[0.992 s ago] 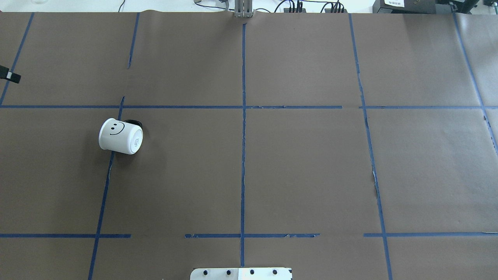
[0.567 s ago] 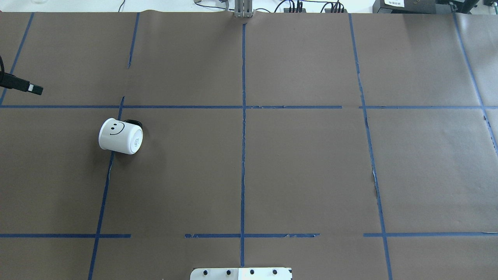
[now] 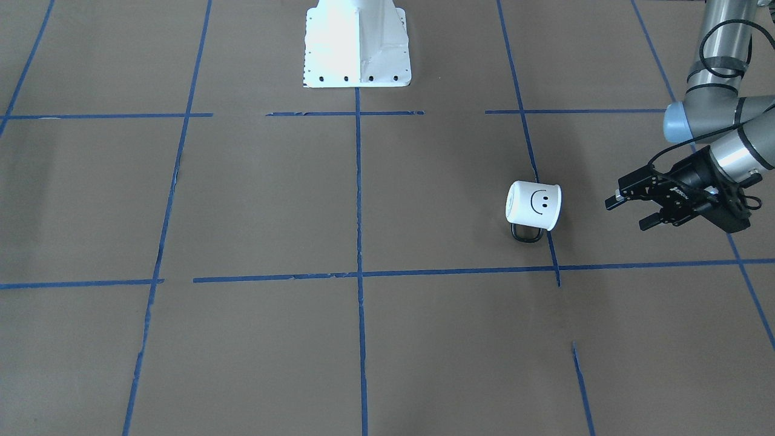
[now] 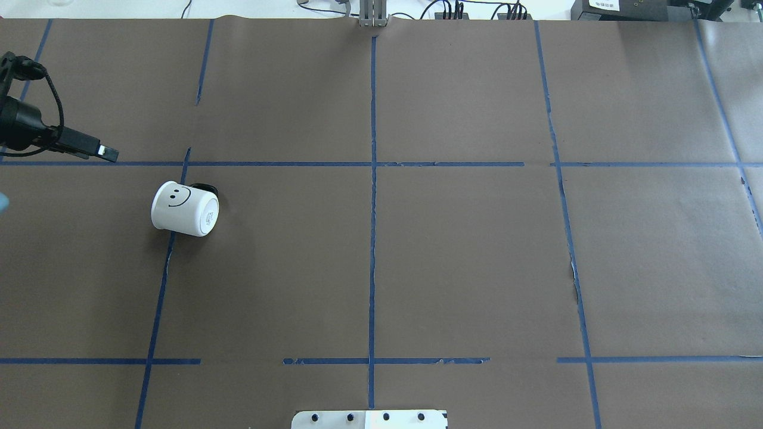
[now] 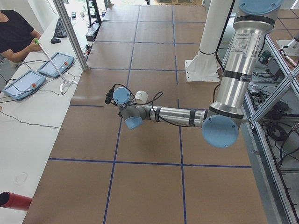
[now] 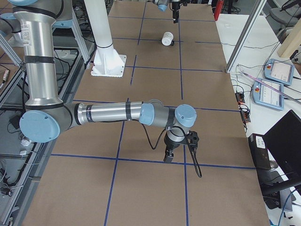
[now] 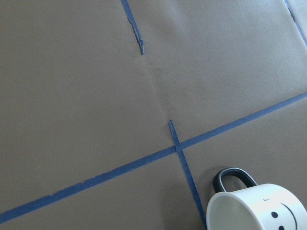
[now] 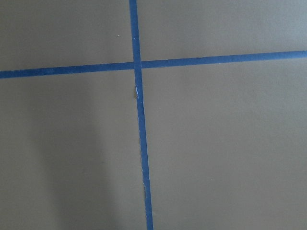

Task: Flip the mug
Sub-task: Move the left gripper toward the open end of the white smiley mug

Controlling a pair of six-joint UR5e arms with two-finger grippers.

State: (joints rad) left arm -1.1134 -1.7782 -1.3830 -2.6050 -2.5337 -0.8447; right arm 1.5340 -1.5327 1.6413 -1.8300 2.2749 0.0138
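Mug [image 4: 182, 207] on its side on table [image 4: 453, 262], ~9 o'clock of ctr in overhead view, mouth twd 9, handle [image 4: 205, 188] at 1, inside partly seen; L gripper [image 3: 626, 214] at mug's 10, apart, jaws spread, holding nothing; R gripper [image 6: 168, 157] far off, jaw gap wide.

glossy white mug [image 3: 533, 204] on matt brown paper [image 3: 272, 194] crossed by frayed blue tape [image 3: 358, 194].

mug [image 7: 259, 211] cut off by wrist view's edge, right gripper [image 6: 168, 159] spread wide
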